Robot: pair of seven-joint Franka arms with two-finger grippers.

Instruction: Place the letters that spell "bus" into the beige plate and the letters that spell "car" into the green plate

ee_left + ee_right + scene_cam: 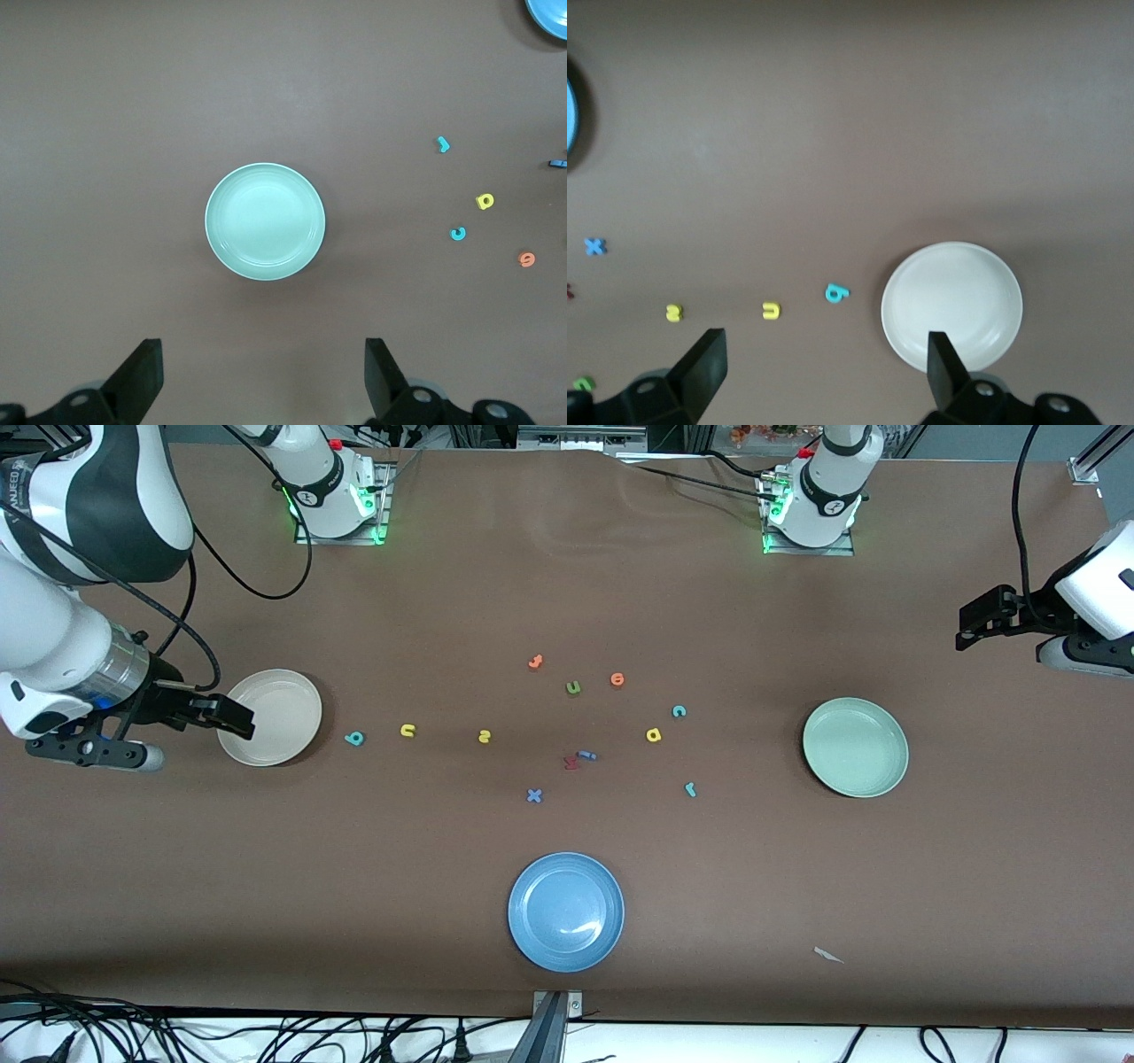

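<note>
Progress stood at nothing sorted: both plates were bare and all six letters lay loose on the table. The beige plate (270, 716) sat toward the right arm's end, and the teal "b" (354, 738), yellow "u" (407, 731) and yellow "s" (484, 736) lay in a row beside it, the "b" closest to its rim and the "s" well apart. The green plate (855, 746) sat toward the left arm's end, with the teal "c" (679, 710), yellow "a" (654, 734) and teal "r" (690, 788) clustered between it and the middle of the table. Distractors lay among them: a green "u" (573, 687), an orange "e" (617, 679) and a blue "x" (533, 795), plus the blue plate (566, 911) nearest the camera. The right gripper (232, 719) hovered over the beige plate's edge with jaws spread wide and empty; the left gripper (974, 622) hung over the table's end past the green plate, likewise wide and holding nothing. Six placements remained.
</note>
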